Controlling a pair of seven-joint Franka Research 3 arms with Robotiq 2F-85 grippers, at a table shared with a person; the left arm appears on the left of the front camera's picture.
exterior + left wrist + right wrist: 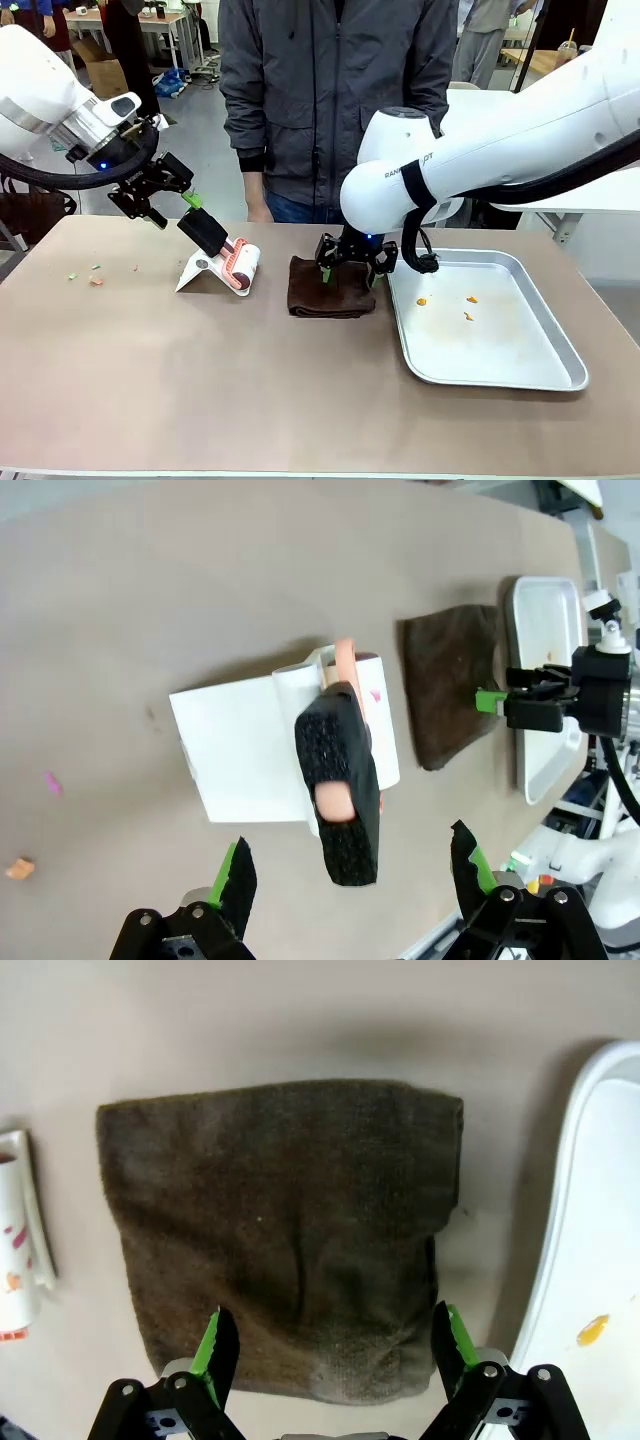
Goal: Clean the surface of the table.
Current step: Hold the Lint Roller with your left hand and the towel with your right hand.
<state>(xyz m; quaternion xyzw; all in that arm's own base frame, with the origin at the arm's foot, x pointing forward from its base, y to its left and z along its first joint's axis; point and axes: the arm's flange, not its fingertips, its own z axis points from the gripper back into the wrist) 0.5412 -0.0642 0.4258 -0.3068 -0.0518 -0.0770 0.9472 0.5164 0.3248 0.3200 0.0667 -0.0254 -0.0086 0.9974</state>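
A folded brown cloth point(330, 288) lies between a lint roller point(238, 266) and a silver tray point(500, 345) holding orange scraps point(470, 299).

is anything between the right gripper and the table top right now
Yes: the folded brown cloth lies flat on the table, directly under the open right gripper, so a descent would likely meet cloth first. The metal tray sits beside it.

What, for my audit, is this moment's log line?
left pincer: open at black-handled lint roller | right pincer: open over folded brown cloth | scraps: tan table, silver tray

The table point(200, 380) is tan, cloth point(330, 290) dark brown, tray point(500, 345) silver.
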